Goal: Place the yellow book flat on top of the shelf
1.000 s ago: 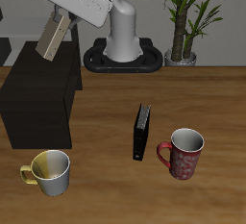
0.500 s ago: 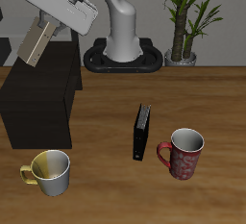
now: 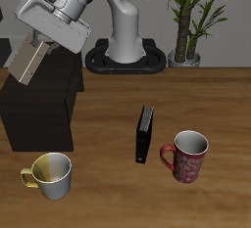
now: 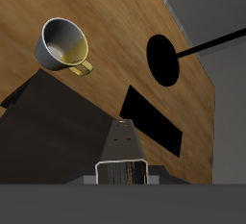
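Note:
The yellow book (image 3: 27, 62), thin with a pale tan speckled cover, is held tilted in the air by my gripper (image 3: 39, 42), which is shut on its upper end. It hangs above the back part of the black shelf (image 3: 39, 100), apart from its flat top. In the wrist view the book (image 4: 122, 141) points away from the fingers, with the shelf (image 4: 53, 122) below it.
A black book (image 3: 145, 134) stands on edge mid-table. A red mug (image 3: 187, 156) sits beside it. A yellow-and-white mug (image 3: 51, 174) stands in front of the shelf, also seen in the wrist view (image 4: 63, 45). A potted plant (image 3: 192, 17) stands at the back.
My gripper has carried the yellow book sideways and lower, from above the shelf's inner edge to over the shelf's top. The book stays tilted.

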You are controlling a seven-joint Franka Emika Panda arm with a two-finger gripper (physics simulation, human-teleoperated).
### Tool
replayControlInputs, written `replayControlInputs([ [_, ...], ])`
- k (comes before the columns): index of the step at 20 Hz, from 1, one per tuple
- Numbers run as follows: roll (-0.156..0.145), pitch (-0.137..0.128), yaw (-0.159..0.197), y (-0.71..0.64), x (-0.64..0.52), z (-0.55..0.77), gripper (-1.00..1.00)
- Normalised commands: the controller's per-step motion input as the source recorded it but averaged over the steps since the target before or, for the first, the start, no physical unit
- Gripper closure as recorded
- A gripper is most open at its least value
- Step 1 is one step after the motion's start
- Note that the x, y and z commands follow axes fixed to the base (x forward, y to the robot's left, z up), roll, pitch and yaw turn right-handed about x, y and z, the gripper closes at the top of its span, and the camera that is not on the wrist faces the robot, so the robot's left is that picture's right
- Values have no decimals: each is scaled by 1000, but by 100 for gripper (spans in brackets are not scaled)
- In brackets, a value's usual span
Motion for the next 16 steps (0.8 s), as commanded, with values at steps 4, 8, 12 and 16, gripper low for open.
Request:
replayControlInputs([
  [4,2,119,4,-39,180,-649,100],
  [8,2,150,0,89,207,-698,-100],
  [12,-13,145,-58,131,133,-523,-100],
  [16,115,213,-143,482,40,-312,-100],
])
